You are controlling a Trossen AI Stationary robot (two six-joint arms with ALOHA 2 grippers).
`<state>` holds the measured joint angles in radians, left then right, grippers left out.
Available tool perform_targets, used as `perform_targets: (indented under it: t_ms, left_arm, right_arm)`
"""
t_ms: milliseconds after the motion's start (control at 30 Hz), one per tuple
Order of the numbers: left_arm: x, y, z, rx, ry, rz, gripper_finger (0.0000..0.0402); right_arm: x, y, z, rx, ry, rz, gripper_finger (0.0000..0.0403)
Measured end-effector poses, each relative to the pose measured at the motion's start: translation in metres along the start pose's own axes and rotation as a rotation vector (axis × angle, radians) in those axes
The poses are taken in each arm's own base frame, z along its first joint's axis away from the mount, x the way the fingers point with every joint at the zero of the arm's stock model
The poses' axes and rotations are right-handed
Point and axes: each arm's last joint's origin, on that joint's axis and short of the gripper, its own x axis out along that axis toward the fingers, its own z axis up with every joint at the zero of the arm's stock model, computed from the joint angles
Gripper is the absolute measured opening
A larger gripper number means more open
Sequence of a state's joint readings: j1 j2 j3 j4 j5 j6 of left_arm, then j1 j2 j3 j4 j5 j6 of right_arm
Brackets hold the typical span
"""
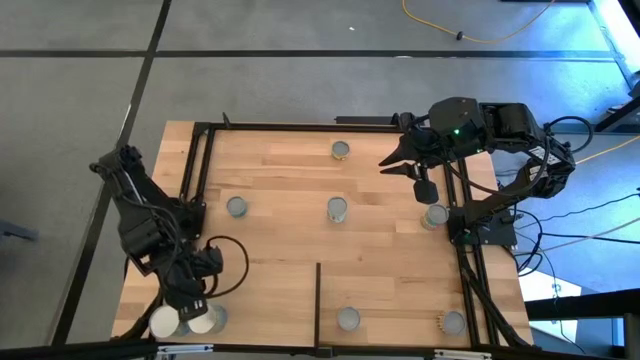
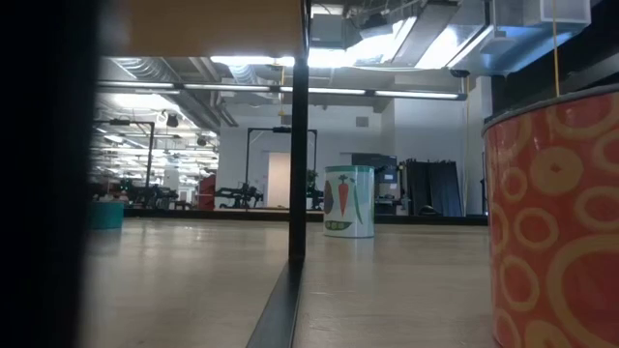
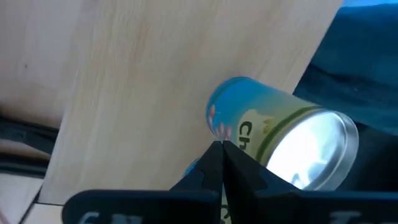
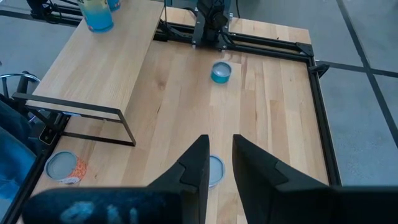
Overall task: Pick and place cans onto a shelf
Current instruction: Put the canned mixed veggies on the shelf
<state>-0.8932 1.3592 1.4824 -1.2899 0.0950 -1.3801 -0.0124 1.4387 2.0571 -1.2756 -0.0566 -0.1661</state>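
- The left gripper (image 1: 190, 300), fingers pressed together, is hovering beside a blue-and-green can (image 3: 280, 146) with a shiny top on the shelf (image 3: 155, 74).
- The right gripper (image 4: 217, 163) is waiting, fingers narrowly parted.

Two whitish-topped cans (image 1: 183, 320) stand upright on the shelf (image 1: 160, 200) beside the left tool (image 1: 190, 296); six silver-topped cans (image 1: 337, 208) stand scattered, well apart.

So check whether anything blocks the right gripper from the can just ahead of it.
Nothing visible does. The right gripper hangs open over the tabletop, and the can shows in the gap between its fingers, with only wood around it.
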Motion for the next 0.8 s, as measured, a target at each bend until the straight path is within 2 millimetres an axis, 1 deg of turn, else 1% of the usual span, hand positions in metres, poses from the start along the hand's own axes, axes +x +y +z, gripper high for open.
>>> perform_targets:
  t_ms: [100, 233, 400, 667, 800]
  left_arm:
    - [-0.01, 0.004, -0.001, 0.034, -0.039, -0.007, 0.0]
    - [-0.032, 0.014, -0.001, 0.071, -0.179, -0.012, 0.0]
    - [-0.06, 0.035, -0.001, 0.125, -0.398, 0.022, 0.0]
    - [-0.087, 0.06, -0.002, 0.272, -0.663, 0.1, 0.0]
    - [-0.106, 0.078, -0.004, 0.329, -0.798, 0.118, 0.0]
  right_arm:
    - [0.0, 0.0, 0.0, 0.0, 0.001, 0.0, 0.0072]
    - [0.0, 0.0, 0.0, 0.0, 0.004, 0.0, 0.0072]
    - [0.0, 0.0, -0.002, 0.005, 0.022, 0.003, 0.0072]
    - [-0.001, 0.001, -0.004, 0.0, 0.038, 0.006, 0.0072]
    - [-0.01, 0.002, -0.006, 0.004, 0.025, 0.004, 0.0072]
